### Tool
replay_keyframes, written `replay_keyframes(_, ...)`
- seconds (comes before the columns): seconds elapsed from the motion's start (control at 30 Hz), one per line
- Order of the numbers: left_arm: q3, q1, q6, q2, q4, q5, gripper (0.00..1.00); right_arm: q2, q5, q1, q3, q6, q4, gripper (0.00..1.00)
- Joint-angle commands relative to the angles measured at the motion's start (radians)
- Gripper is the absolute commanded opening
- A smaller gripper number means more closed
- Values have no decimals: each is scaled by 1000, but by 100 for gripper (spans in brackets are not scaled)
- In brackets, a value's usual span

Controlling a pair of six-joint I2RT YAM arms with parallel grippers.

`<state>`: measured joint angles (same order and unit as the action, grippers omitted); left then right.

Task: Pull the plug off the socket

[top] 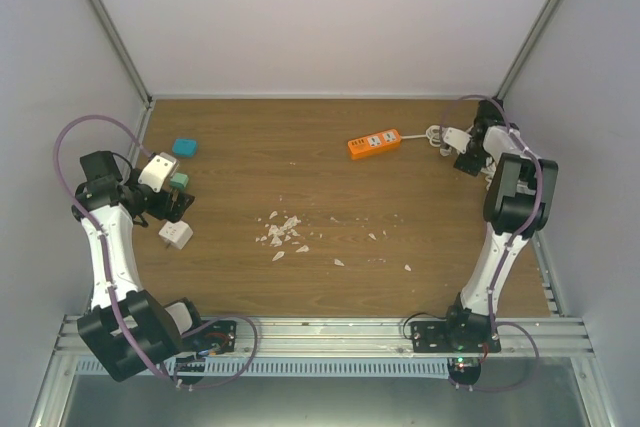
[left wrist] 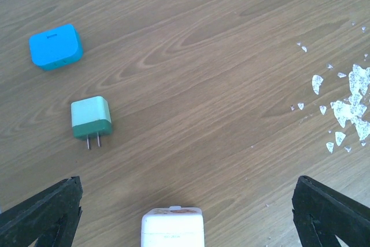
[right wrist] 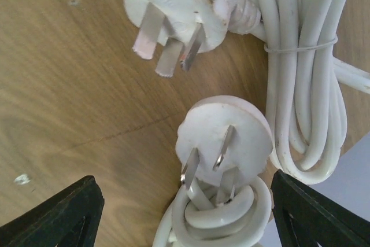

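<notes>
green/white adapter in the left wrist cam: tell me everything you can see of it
The green adapter is a rounded block, plastic by its look: pale mint body, dark green band at one end. Two bare metal prongs stick out of the dark end. It lies flat on the wooden table, touching nothing else; the blue adapter and the white adapter lie apart from it.

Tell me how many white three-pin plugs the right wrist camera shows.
2: the upper plug beside the bundled cord, the lower plug just below it. Others may lie out of frame.
</notes>
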<state>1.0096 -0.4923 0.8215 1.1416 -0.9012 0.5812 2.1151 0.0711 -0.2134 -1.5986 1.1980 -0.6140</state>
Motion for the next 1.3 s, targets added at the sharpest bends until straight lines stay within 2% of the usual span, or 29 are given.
replay_keyframes(0.0, 7, 8, -11, -10, 25, 35, 99, 21, 18, -3, -4, -10, 57, 79)
replay_keyframes(0.17, 13, 9, -19, 0, 23, 48, 99, 31, 7, 2, -13, -25, 97, 72)
replay_keyframes(0.43, 1, 11, -19, 5, 21, 46, 99, 37, -3, 12, -31, -27, 82, 44)
replay_keyframes(0.6, 10, 12, -27, 6, 16, 55, 99, -19, -24, 13, 30, -10, 53, 34)
replay_keyframes(0.77, 13, 16, -30, 12, 21, 56, 99, -114, -44, 13, 148, 34, 69, 26)
replay_keyframes(1.0, 12, 21, -31, 14, 19, 54, 99, -154, -103, 18, 163, 27, -2, 14)
replay_keyframes(1.27, 13, 23, -29, 9, 21, 52, 99, -231, -149, 40, 247, 76, -71, 13)
